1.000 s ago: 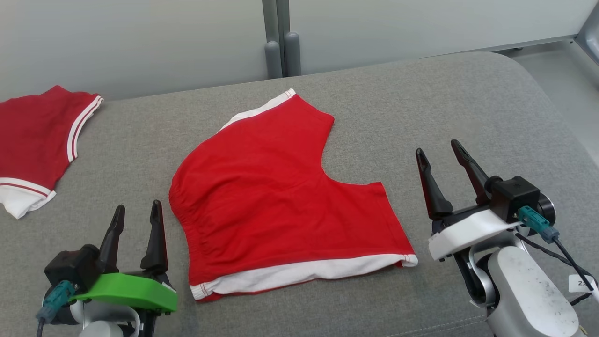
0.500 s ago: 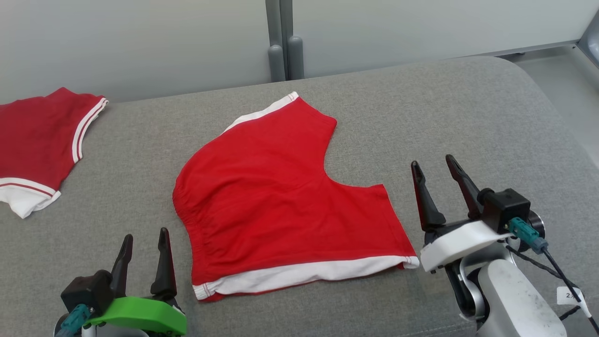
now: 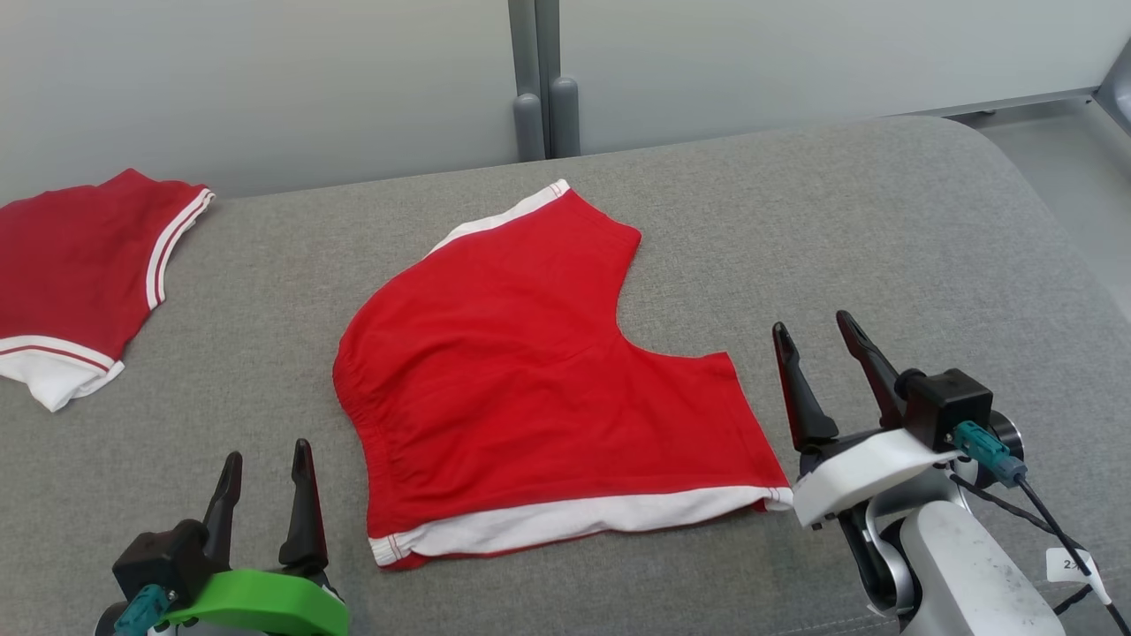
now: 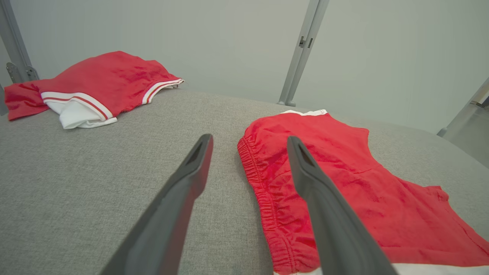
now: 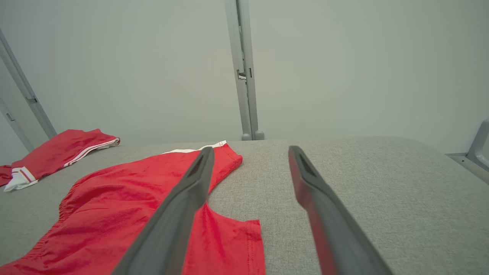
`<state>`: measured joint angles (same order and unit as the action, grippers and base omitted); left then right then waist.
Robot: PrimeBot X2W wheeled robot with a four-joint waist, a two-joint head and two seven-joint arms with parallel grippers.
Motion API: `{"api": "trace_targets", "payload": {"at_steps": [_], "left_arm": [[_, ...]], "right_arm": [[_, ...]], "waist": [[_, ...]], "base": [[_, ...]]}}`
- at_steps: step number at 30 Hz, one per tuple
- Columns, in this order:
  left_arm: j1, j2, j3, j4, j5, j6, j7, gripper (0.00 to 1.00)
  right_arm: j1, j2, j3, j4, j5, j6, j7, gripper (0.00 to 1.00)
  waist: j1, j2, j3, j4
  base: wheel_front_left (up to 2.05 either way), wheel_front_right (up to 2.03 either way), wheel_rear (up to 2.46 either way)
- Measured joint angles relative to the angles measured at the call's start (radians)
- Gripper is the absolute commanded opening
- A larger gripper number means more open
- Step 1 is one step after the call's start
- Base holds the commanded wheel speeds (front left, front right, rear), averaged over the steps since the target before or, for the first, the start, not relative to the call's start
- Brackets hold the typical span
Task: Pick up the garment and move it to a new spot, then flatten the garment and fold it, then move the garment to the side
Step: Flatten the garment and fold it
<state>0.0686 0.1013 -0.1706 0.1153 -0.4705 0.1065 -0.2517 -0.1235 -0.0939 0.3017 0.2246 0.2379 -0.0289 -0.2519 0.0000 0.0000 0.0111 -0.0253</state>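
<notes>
2 claws hang open and empty over a grey padded tabletop (image 3: 795, 221), one on each side of the garment (image 3: 530, 371). The left claw (image 3: 268, 450) sits at the near left, its fingers spread wide and apart from the gathered waistband. The right claw (image 3: 811, 322) is just beside the garment's near right corner, fingers equally wide, holding nothing.

The garment, red shorts with white trim, lies flat in the middle of the tabletop, 1 white-banded leg hem along the near side and the other at the far end.

Open room is widest to the right of the garment and beyond it, where bare grey cloth runs to the rounded far right corner, with floor past it. The far edge runs close along a pale wall, where 2 grey posts (image 3: 543, 88) rise just behind the tabletop. A band of bare cloth separates the garment from a second red garment (image 3: 71, 265), striped white, bunched at the far left edge and well apart from both claws.

A small white tag (image 3: 1069, 564) hangs on the cable by the right arm; it carries dark characters, cut off and too small to read.
</notes>
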Motion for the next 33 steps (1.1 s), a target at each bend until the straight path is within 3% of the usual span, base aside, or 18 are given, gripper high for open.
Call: {"api": "trace_targets", "payload": {"at_steps": [16, 24, 33], "left_arm": [[0.043, -0.015, -0.001, 0.018, 0.016, -0.004, 0.000, 1.00], [0.105, 0.010, -0.092, 0.089, -0.011, -0.100, 0.067, 1.00], [0.104, 0.015, -0.113, 0.144, -0.021, -0.148, 0.099, 1.00]], "right_arm": [[0.010, 0.003, -0.017, 0.010, -0.004, 0.002, 0.000, 1.00], [0.029, 0.000, -0.039, 0.024, -0.006, 0.010, 0.000, 1.00], [0.036, 0.001, -0.042, 0.032, -0.006, 0.020, 0.000, 1.00]], "waist": [[0.0000, 0.0000, -0.005, 0.002], [0.0000, 0.0000, -0.005, 0.005], [0.0000, 0.0000, -0.001, 0.007]], "base": [[0.00, 0.00, 0.00], [0.00, 0.00, 0.00], [0.00, 0.00, 0.00]]}}
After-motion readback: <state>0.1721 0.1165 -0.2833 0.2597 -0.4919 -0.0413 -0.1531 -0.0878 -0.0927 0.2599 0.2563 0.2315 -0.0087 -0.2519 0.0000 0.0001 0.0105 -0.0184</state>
